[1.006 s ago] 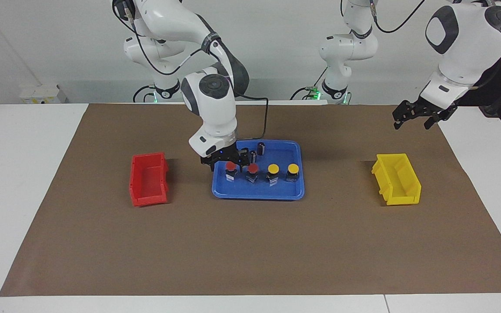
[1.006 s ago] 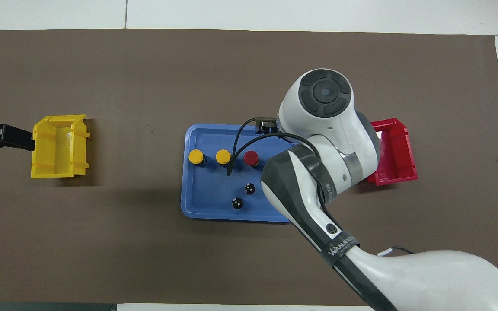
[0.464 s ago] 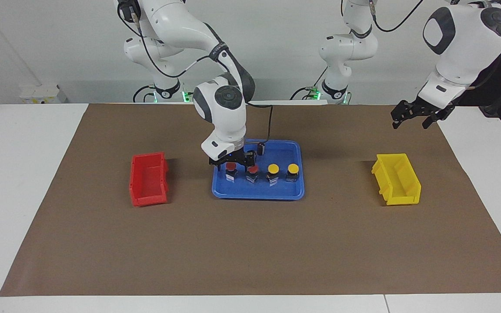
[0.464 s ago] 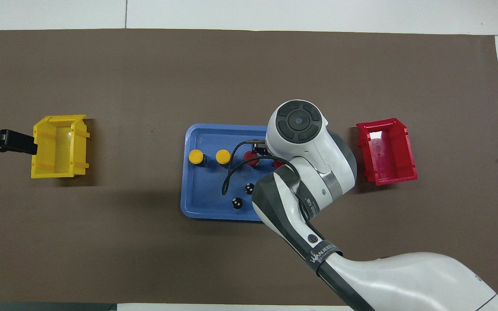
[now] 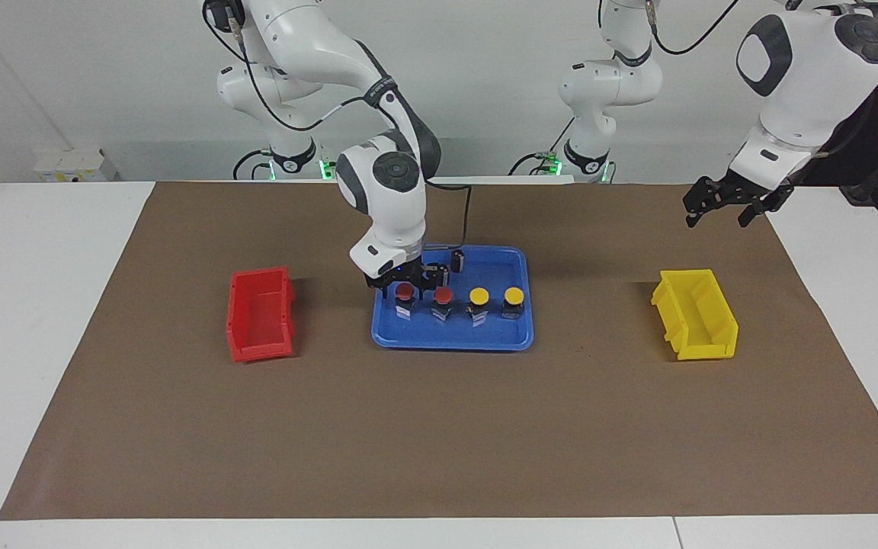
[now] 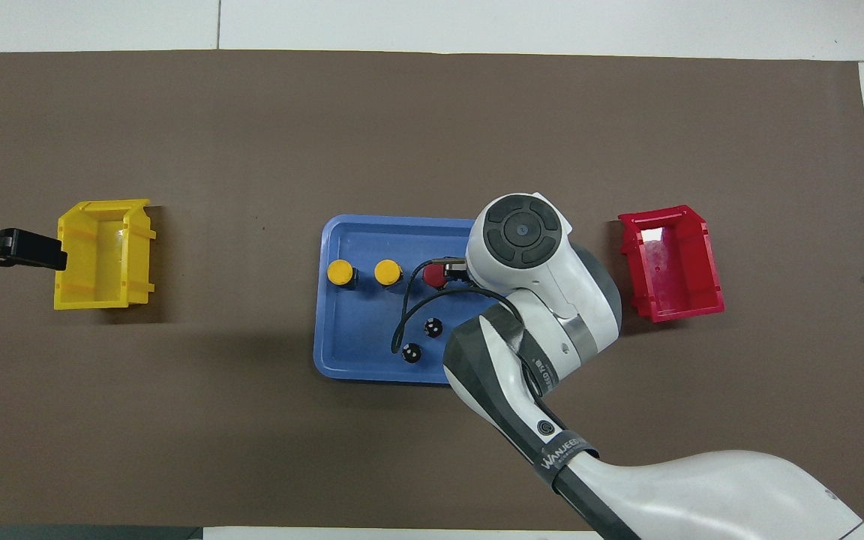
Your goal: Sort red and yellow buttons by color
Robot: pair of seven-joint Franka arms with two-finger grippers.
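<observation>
My right gripper point(image 5: 406, 285) hung low over the blue tray point(image 5: 519, 335), poised above the red button point(image 5: 405, 292) that stood at the end of the row toward the right arm's end of the table. Its fingers were spread and closing; I could not tell whether they touched the cap. All four buttons stood upright in one line in the tray: that red one, a second red button point(image 5: 443, 296) just beside it, then two yellow buttons point(image 5: 479, 296) and point(image 5: 514, 295). None lay in a bin yet.

To do this step well, I judged, I should straddle only the end button's black body below the cap, come straight down and lift straight up — the neighbouring red button stood close enough to be knocked by a stray finger. Two dark capless cylinders point(image 6: 433, 327) stood in the tray nearer the robots, close under my wrist, another thing to spare.

The tray's raised rim lay between the button and the red bin point(image 5: 260, 314), so the lift had to clear it; after that, bare brown mat point(image 5: 439, 435) ran open to the bin. My left gripper point(image 5: 725, 200) waited in the air near the yellow bin point(image 5: 695, 313), well apart from the tray — its fingers were spread too.
</observation>
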